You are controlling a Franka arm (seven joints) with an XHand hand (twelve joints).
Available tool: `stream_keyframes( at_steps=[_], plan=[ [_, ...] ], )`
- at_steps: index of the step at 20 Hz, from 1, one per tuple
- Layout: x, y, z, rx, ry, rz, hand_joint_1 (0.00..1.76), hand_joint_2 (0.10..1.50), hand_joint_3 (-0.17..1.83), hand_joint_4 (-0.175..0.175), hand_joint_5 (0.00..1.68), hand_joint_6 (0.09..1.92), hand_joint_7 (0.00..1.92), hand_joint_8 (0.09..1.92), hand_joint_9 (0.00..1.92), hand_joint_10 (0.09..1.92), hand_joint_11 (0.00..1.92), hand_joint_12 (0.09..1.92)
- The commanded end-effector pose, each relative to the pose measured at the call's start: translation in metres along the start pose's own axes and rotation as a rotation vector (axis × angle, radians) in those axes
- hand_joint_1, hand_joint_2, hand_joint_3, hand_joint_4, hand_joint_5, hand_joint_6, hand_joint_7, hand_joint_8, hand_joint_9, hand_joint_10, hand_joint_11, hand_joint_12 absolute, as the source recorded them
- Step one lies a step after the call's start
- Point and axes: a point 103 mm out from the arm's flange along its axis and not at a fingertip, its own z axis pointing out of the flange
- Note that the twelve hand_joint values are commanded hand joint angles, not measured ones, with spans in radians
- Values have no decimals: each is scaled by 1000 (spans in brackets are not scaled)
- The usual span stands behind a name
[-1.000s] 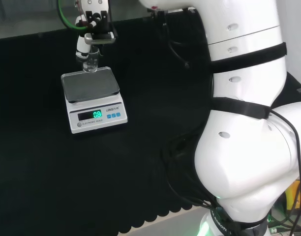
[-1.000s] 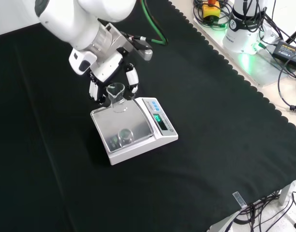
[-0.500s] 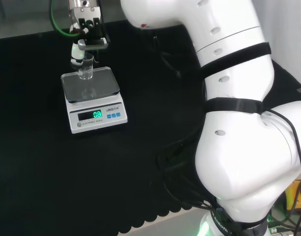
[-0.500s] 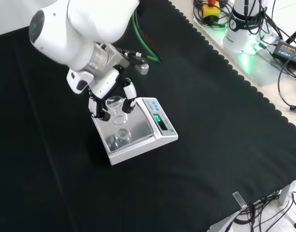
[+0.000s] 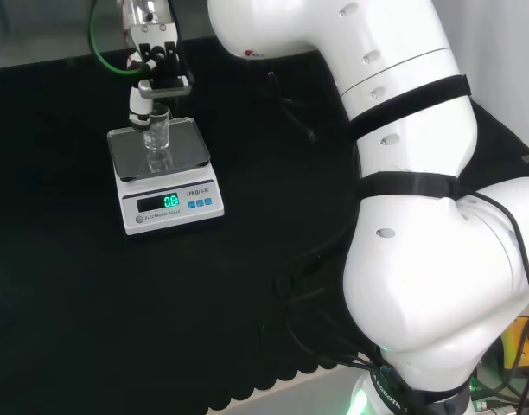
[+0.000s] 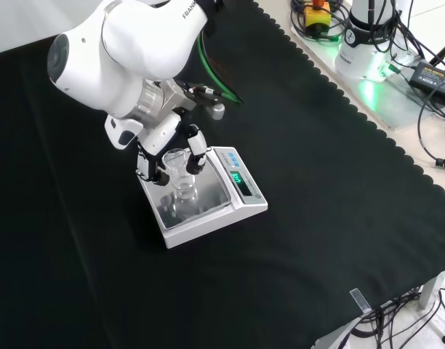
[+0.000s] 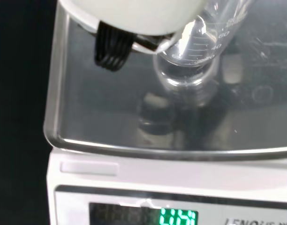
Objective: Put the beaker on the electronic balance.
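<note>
Black cloth covers the bench, matte, with a scalloped hem along its near edge in the head view. Big glossy white arm, banded with black straps, fills the head view's right.

Electronic balance: white plastic body, square brushed-metal pan with rounded corners, mirror-like in the wrist view. Green lit display on its front face, small blue keys beside it.

Hand, black and white, comes down over the pan's far edge in the head view. Its fingers are curled round the beaker, one on either side of the rim in the front view.

Beaker: small, clear glass, cylindrical, printed white graduation marks visible in the wrist view. It stands upright over the pan's middle; whether its base touches the pan, cannot tell. Its reflection shows in the metal.

Green cable loops behind the hand.
</note>
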Motion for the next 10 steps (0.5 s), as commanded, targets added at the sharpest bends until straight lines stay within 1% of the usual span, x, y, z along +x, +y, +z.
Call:
stream_keyframes(
  at_steps=[1,3,4,5,8,10],
  plan=[
    [-1,-2,7,4,-6,33,1324,612,935,-175,685,923,690,942,1034,648,1236,656],
    [8,-2,11,6,-9,43,1324,612,935,-175,685,923,691,943,1034,649,1236,656],
    [-9,-3,11,8,18,33,1324,612,935,-175,685,923,691,943,1034,649,1235,656],
    [-15,-4,11,8,18,37,1323,612,935,-175,685,923,691,943,1033,650,1235,656],
    [-19,-4,11,7,18,24,1323,612,935,-175,685,924,691,944,1033,651,1235,656],
    [-15,-4,11,8,-19,5,1303,601,942,-175,685,924,691,936,1039,645,1252,661]
  ],
)
